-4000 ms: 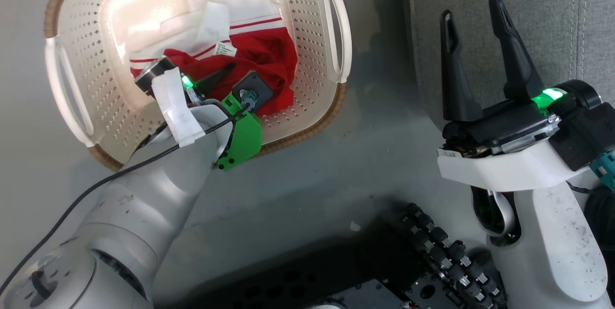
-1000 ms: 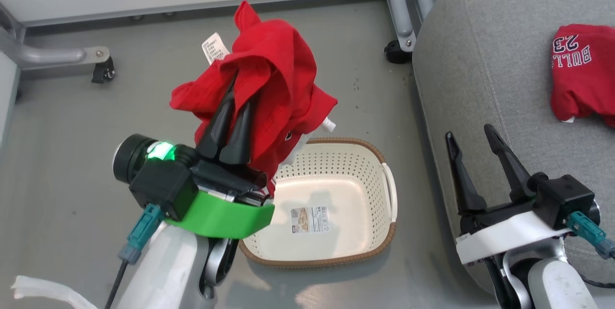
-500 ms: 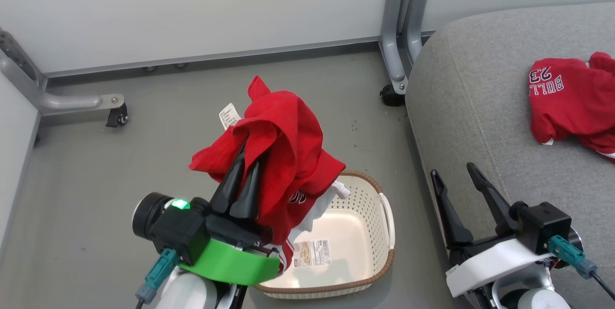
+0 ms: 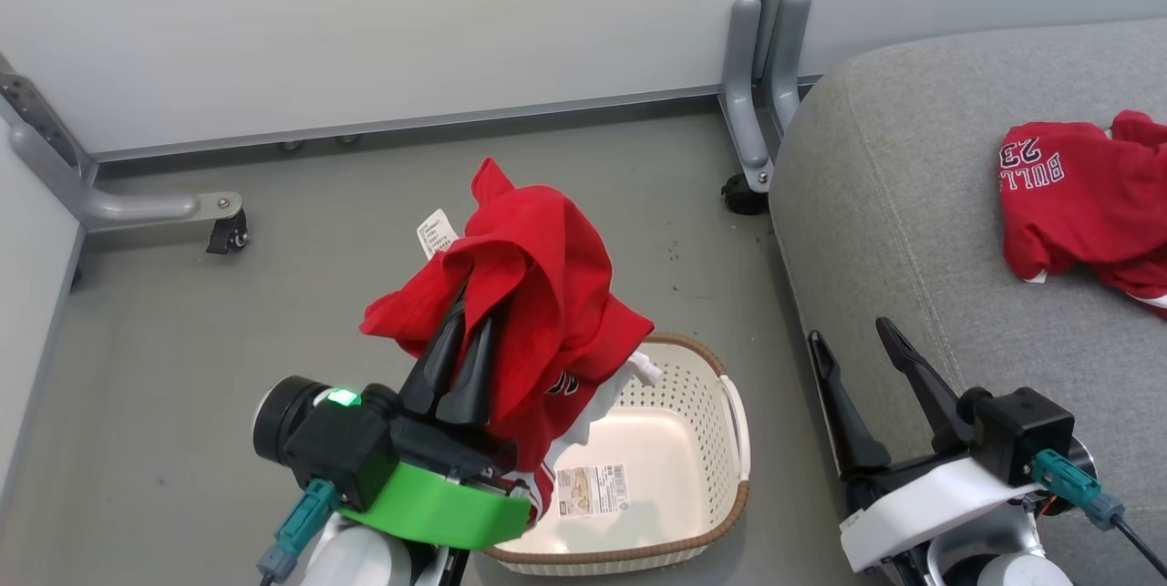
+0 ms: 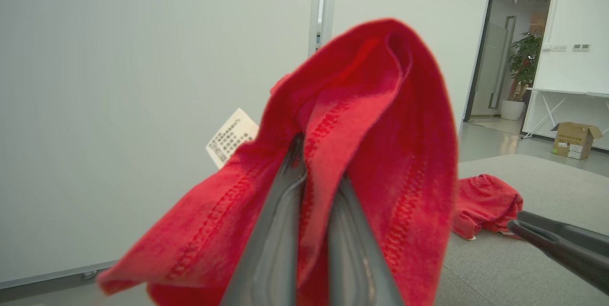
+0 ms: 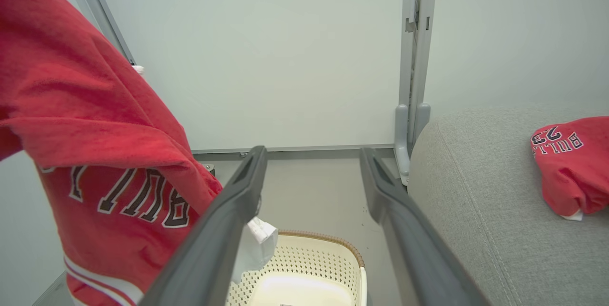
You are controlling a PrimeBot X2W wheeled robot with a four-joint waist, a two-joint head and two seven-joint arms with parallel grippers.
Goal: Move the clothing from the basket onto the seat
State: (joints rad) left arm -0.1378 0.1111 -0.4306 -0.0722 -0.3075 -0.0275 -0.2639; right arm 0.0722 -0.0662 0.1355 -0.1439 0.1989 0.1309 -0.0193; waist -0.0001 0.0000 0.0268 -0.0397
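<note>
**Red garment held up over the basket, jersey lying on the seat**

From the head camera, the left fingers [image 4: 474, 354] are pressed tight together on a crumpled red sports garment with white stripes [image 4: 547, 294]. The cloth drapes over their tips and hangs down across the left side of the cream-white perforated plastic basket with the brown woven-look rim [image 4: 720, 422]. A small white care tag [image 4: 438, 232] sticks out of the cloth. The basket stands on the grey floor [image 4: 182, 340], and a small paper label [image 4: 593, 488] shows on its base. To the right is the large grey fabric seat cushion [image 4: 912, 231]. A red jersey lettered "BULLS 23" [image 4: 1085, 203] lies on it, well apart from the basket. The right fingers [image 4: 841, 408] are spread wide with nothing between them, just beside the cushion's near edge.

The left wrist camera looks along the closed fingers, which grip a stitched fold of the red cloth, with the tag at the left. Beyond it the jersey rests on the cushion, and one right finger enters low at the right. A brown cardboard box [image 5: 574, 140] sits far back.

Between the open fingers, the right wrist camera shows the basket's far rim and the floor. The held garment hangs at the left, showing white-outlined black letters and white stripes, and the jersey lies on the cushion at the right.
</note>
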